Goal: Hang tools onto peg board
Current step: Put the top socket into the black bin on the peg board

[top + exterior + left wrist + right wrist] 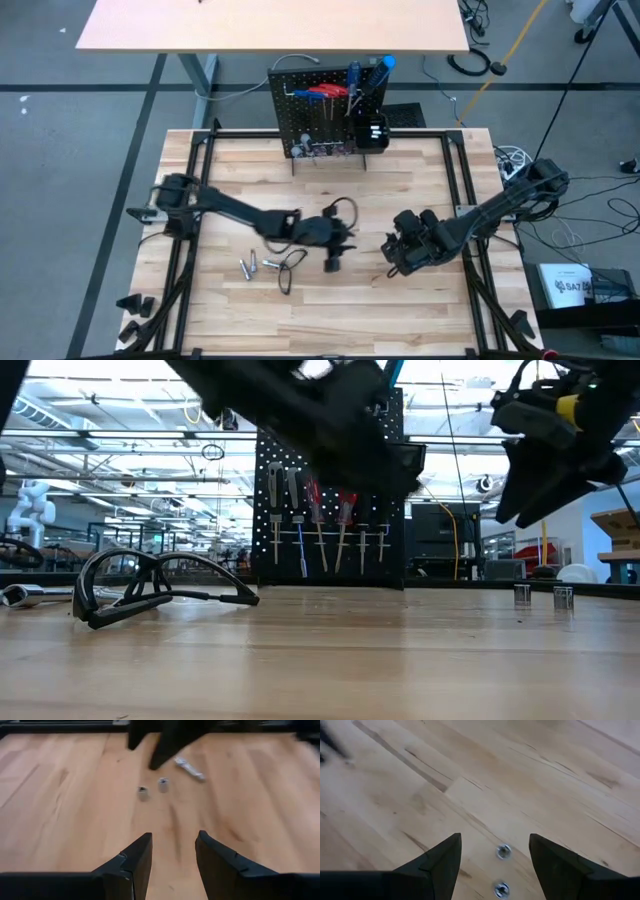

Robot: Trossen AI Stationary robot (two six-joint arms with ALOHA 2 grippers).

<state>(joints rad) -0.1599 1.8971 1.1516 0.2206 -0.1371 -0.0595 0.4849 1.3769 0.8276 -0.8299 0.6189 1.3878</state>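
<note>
We find a pale wooden table with a black frame along its edges. A black peg board stands at its far edge. A pair of black-framed glasses and silver bits lie left of centre. Two small silver sockets stand upright toward the right.

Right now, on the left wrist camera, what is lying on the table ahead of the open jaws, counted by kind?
Short silver bits, standing upright side by side: 2
Long silver bit, lying flat just beyond them: 1
Total: 3
</note>
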